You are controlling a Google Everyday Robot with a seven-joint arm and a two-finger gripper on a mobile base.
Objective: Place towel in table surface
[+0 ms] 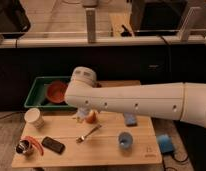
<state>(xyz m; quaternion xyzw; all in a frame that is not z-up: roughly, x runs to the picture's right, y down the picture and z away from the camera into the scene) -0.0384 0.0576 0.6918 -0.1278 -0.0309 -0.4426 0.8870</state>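
Note:
My white arm (136,102) reaches in from the right across the back of the table surface (103,152), a light tan wooden top. Its round joint (83,80) hangs over the table's back middle, next to the green tray. My gripper is hidden behind this arm, somewhere under the joint; it is shut. A small pale bit (78,118) peeks out below the arm, just left of an orange fruit (91,117). I cannot tell whether that bit is the towel or part of the gripper. Otherwise the towel is hidden.
A green tray (36,95) with a red bowl (57,91) sits at the back left. On the table are a white cup (33,117), black phone (52,145), metal can (23,148), fork (88,134), blue cup (125,140) and blue pad (130,119).

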